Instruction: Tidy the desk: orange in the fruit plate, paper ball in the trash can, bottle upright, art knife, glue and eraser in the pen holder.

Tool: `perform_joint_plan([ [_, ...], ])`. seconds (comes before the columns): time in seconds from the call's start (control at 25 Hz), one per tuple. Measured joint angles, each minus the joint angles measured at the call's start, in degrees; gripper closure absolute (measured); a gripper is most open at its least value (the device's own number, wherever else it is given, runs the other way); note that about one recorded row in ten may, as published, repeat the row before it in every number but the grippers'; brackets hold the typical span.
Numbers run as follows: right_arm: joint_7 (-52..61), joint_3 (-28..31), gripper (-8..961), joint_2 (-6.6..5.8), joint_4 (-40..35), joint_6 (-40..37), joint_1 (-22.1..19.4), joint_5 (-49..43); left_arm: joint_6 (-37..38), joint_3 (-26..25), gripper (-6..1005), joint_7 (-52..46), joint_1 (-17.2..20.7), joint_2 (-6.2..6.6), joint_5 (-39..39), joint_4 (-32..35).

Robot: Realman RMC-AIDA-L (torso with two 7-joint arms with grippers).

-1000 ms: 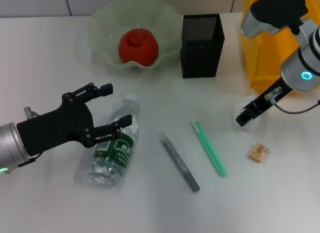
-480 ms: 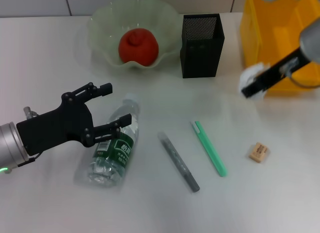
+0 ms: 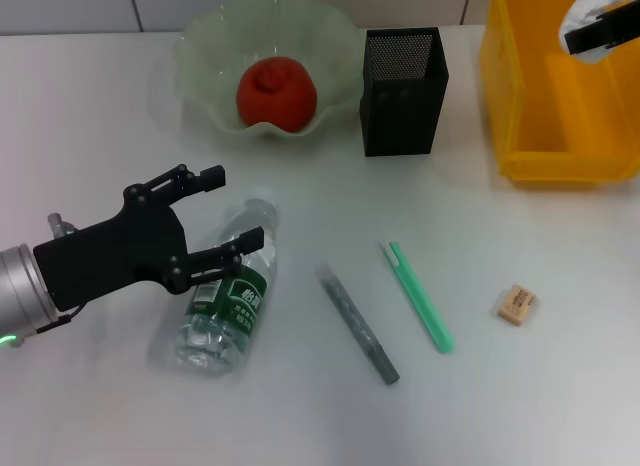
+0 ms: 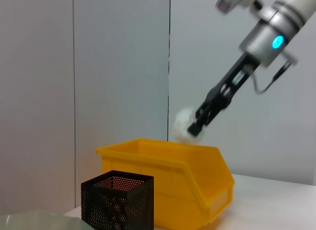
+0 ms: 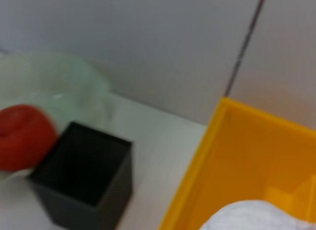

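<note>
My right gripper (image 3: 598, 33) is shut on the white paper ball (image 3: 594, 6) and holds it above the yellow trash can (image 3: 545, 96). The left wrist view shows the paper ball (image 4: 185, 126) hanging over the trash can (image 4: 173, 173). The paper ball also shows in the right wrist view (image 5: 252, 217). My left gripper (image 3: 235, 208) is open, its fingers in the air above the bottle (image 3: 225, 301), which lies on its side on the desk (image 3: 100, 106). The orange (image 3: 277, 91) sits in the fruit plate (image 3: 200, 46). The green art knife (image 3: 418, 296), grey glue stick (image 3: 357, 323) and eraser (image 3: 516, 304) lie on the desk in front of the black pen holder (image 3: 403, 76).
The pen holder stands between the fruit plate and the trash can at the back of the desk. A wall rises directly behind them. The trash can fills the back right corner.
My right gripper has lifted the paper ball off the desk and carried it back and to the right, over the trash can. The left arm and the bottle have not moved.
</note>
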Motion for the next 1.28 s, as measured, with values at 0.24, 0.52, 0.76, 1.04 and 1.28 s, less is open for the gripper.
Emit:
perform_joint_plan([
  [0.24, 0.2, 0.8, 428, -0.33, 11.2, 9.0, 1.6, -2.2, 0.2, 0.0, 143, 0.0, -0.1, -0.01, 0.0, 0.1],
  [0.52, 0.2, 1.4, 394, -0.36, 12.0, 10.1, 1.5, -2.2, 0.2, -0.2, 143, -0.8, 0.0, 0.01, -0.3, 0.4],
  [0.76, -1.4, 1.7, 180, 0.04, 5.8, 10.2, -2.6, 3.4, 0.8, -0.3, 142, -2.1, 0.1, 0.05, -0.7, 1.2],
  [1.04, -25.0, -0.8, 116, 0.45, -3.7, 10.6, -20.9, 39.7, -1.2, 2.8, 143, -24.0, 5.5, -0.37, -0.1, 17.9],
  [1.28, -60.9, -1.9, 116, 0.39, 13.0, 6.2, -31.7, 68.1, -16.1, 17.6, 142, -47.3, 14.9, -0.19, 1.9, 41.4],
])
